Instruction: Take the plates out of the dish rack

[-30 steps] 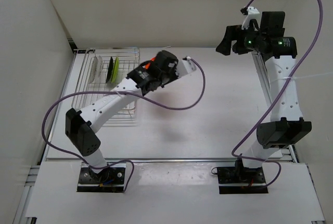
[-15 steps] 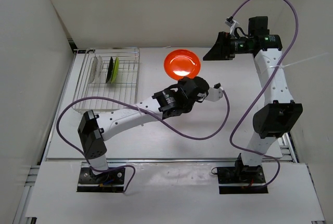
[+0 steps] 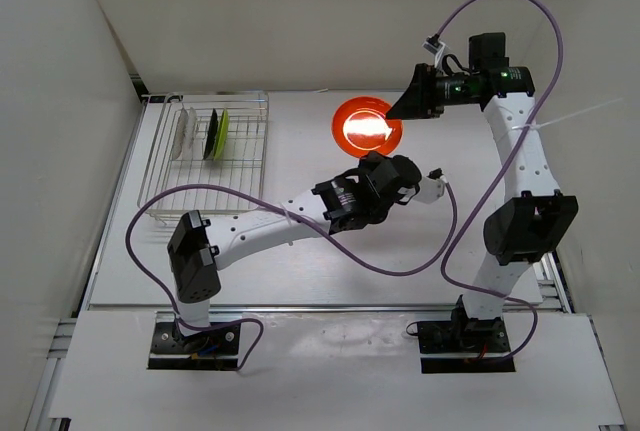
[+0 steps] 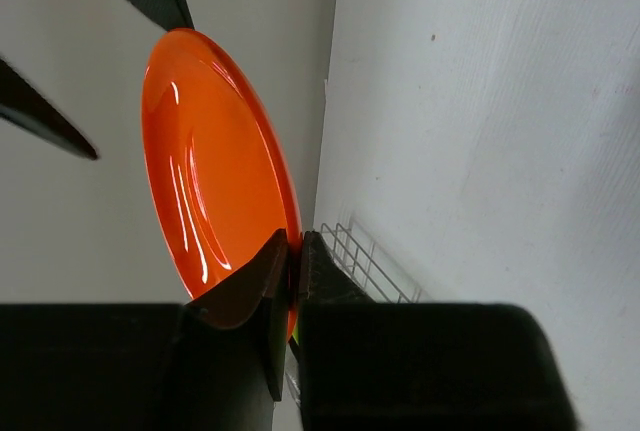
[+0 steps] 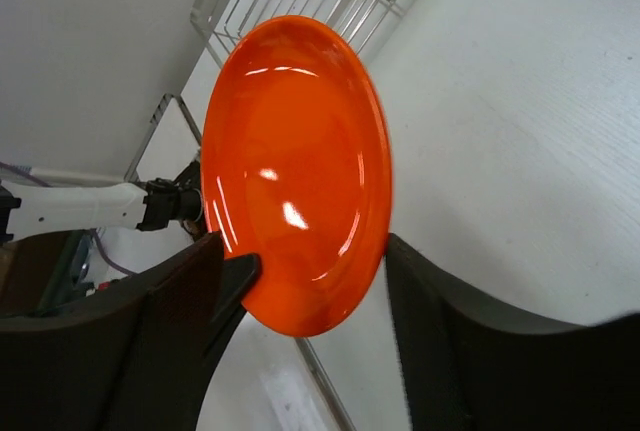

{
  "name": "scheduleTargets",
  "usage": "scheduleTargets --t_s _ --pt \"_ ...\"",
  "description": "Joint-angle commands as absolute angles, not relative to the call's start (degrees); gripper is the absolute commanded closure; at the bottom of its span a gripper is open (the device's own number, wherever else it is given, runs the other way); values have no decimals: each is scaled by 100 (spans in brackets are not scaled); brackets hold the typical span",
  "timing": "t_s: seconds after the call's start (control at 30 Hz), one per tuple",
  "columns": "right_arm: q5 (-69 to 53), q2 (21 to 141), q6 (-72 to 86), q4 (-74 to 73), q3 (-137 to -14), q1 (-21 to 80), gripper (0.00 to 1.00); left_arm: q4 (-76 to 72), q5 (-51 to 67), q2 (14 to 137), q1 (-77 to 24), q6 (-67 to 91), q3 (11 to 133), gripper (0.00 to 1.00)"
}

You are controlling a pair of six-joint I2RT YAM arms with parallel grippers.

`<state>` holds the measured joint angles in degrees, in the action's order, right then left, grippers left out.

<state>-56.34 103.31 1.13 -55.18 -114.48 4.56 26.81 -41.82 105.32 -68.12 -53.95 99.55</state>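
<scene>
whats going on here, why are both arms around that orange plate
The left gripper is shut on the rim of the orange plate, holding it in the air to the right of the dish rack. The right gripper is open with a finger on either side of the same plate, so this looks like a handover. A clear plate, a black plate and a lime green plate stand in the rack.

Top external camera looks down from behind, covering the whole table [image 3: 300, 271]. Both wrist cameras share the orange plate [image 4: 215, 151], close up
</scene>
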Motion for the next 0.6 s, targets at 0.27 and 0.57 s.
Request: scheduleTargets --t_s 0.27,0.57 --pt "-5774 10450 -35 -5643 -11479 703 76 2048 -4570 10529 -6855 -5862 10248 89" --pt "-5538 10345 -88 -5695 -11479 703 100 1890 -4623 10529 -6855 -5915 10003 89"
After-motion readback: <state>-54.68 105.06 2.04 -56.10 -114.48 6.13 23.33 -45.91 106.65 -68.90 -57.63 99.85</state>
